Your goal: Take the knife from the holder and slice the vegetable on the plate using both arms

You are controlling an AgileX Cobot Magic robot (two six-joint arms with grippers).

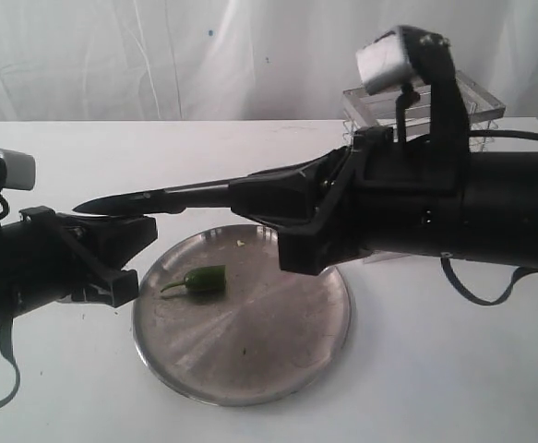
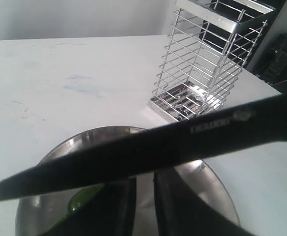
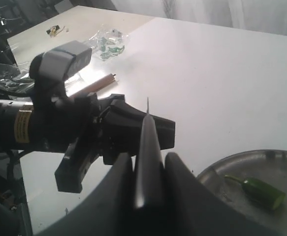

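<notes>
My right gripper (image 1: 241,196) is shut on the black handle of the knife (image 1: 158,196), which lies level and points left. Its dark blade reaches over the plate's left rim, with the tip above my left gripper (image 1: 150,231). In the left wrist view the knife (image 2: 182,142) crosses in front of my left fingers (image 2: 180,206), which stand a narrow gap apart with nothing between them. The vegetable, a small green chilli (image 1: 206,279), lies on the left part of the steel plate (image 1: 287,360), just right of the left gripper. The wire holder (image 2: 202,64) stands behind the plate.
The plate sits on a white table (image 1: 453,369) against a white curtain. In the right wrist view a crumpled plastic wrapper (image 3: 109,42) and a wooden stick (image 3: 99,83) lie beyond the left arm (image 3: 40,123).
</notes>
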